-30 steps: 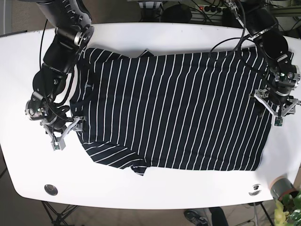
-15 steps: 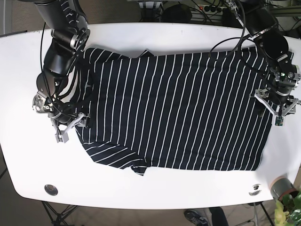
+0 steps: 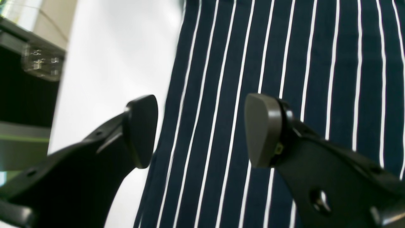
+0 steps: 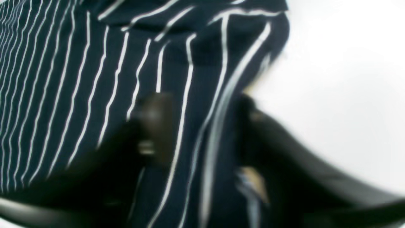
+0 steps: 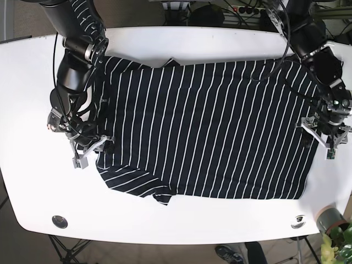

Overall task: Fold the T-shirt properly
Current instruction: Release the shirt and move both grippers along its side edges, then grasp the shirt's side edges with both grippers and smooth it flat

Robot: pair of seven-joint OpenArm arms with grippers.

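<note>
Striped T-shirt point(image 5: 203, 129) lies spread flat on white table point(image 5: 181, 220), no fold made; left gripper point(image 3: 201, 129) gapes wide over hem edge, empty; right gripper point(image 4: 202, 133) straddles fabric edge, closure unclear through blur.

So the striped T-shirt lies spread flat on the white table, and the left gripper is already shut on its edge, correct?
Not quite. The T-shirt lies spread on the table, but the left gripper is open: the left wrist view shows its fingers wide apart over the shirt's edge, gripping nothing.
</note>
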